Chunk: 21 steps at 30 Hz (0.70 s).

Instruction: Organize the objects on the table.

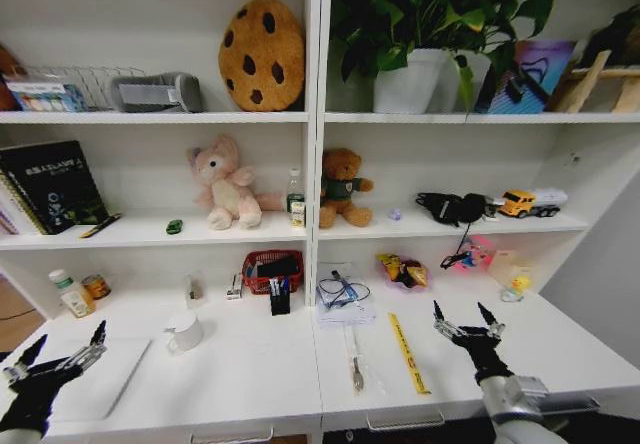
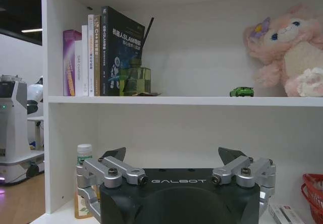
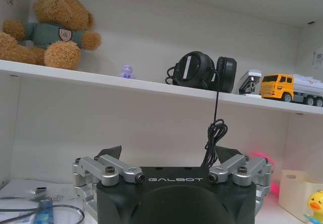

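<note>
On the long white table [image 1: 250, 384] a silver laptop [image 1: 105, 376] lies at the front left, with my left gripper [image 1: 68, 342] [image 2: 174, 156] open just above its near corner. A white mug [image 1: 185, 332] stands right of the laptop and a black pen cup [image 1: 280, 296] behind it. A wrapped spoon and a yellow ruler [image 1: 408, 352] lie mid-table. My right gripper [image 1: 460, 314] [image 3: 169, 153] hovers open right of the ruler, empty. A small bottle and a short can stand at the back left. A tiny green toy [image 1: 174, 227] [image 2: 241, 91] sits on the shelf above.
A red basket [image 1: 272, 269] sits behind the pen cup. Cables on papers [image 1: 343, 294], snack packets [image 1: 402, 269] and a beige box with a yellow duck [image 1: 512, 276] line the back. Shelves above hold books [image 2: 108, 52], plush toys, headphones [image 3: 204, 71] and a toy truck [image 3: 292, 88].
</note>
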Available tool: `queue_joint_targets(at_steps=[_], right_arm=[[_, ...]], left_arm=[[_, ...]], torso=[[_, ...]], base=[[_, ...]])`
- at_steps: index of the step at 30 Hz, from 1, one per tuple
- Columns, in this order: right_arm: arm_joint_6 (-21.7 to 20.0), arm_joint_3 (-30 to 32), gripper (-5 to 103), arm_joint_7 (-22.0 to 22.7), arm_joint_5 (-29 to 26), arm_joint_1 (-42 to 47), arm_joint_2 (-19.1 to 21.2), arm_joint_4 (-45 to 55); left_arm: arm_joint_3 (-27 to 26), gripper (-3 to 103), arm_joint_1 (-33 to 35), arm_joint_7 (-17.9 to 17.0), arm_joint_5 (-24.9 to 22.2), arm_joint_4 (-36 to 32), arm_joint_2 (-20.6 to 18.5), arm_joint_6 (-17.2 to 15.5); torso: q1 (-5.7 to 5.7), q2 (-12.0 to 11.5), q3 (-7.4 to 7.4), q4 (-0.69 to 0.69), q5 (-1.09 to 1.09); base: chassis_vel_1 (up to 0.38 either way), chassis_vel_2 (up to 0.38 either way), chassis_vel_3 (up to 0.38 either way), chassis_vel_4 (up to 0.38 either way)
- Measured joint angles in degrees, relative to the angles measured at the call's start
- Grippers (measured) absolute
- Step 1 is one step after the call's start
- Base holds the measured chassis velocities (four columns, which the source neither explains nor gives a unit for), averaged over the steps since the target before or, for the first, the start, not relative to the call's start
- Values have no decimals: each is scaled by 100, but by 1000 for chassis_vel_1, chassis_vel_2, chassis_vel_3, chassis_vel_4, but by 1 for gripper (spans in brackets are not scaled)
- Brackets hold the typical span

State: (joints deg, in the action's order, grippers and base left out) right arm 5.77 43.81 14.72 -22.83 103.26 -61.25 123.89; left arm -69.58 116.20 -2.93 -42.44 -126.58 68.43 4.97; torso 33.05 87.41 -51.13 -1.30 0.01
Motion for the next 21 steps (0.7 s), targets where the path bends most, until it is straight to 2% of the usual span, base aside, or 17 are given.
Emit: queue_joint_targets(at_steps=[21], right_arm=[[-2,-14,100,0,-8,-19,2,-19]], left_arm=[[0,100,0,-1,0,0,0,0]], torso=[[0,0,0,0,-2]], base=[[111,119,-108,-112]])
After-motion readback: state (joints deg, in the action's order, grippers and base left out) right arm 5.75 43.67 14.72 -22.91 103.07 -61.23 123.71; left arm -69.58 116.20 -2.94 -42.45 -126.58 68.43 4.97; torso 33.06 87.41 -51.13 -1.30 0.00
